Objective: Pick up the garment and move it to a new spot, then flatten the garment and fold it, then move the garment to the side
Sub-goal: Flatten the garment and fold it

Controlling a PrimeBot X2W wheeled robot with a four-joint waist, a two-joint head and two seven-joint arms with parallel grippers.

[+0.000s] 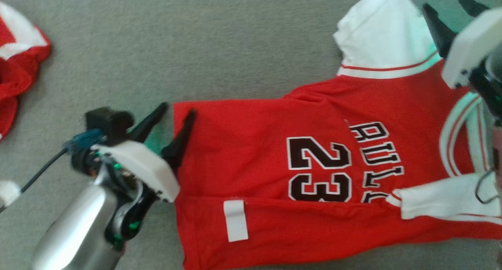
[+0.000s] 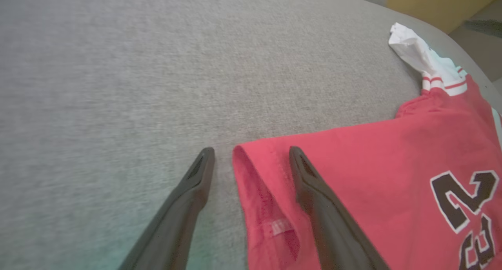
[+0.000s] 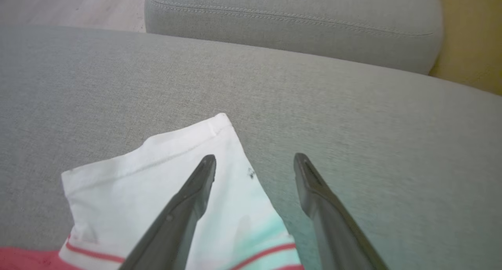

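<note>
Left hand (image 1: 177, 107) at the hem (image 1: 181, 231), right hand (image 1: 445, 1) at the white sleeve (image 1: 382, 31), both wide open over the red jersey (image 1: 313, 164) partly folded on the grey cushion (image 1: 196, 46); I'd grip there and fold that side over next.

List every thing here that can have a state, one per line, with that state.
red jersey: partly folded, number up, unheld.
left gripper: open, straddling the hem corner.
right gripper: open, at the white sleeve edge.
second red garment: crumpled, off to the left.
</note>
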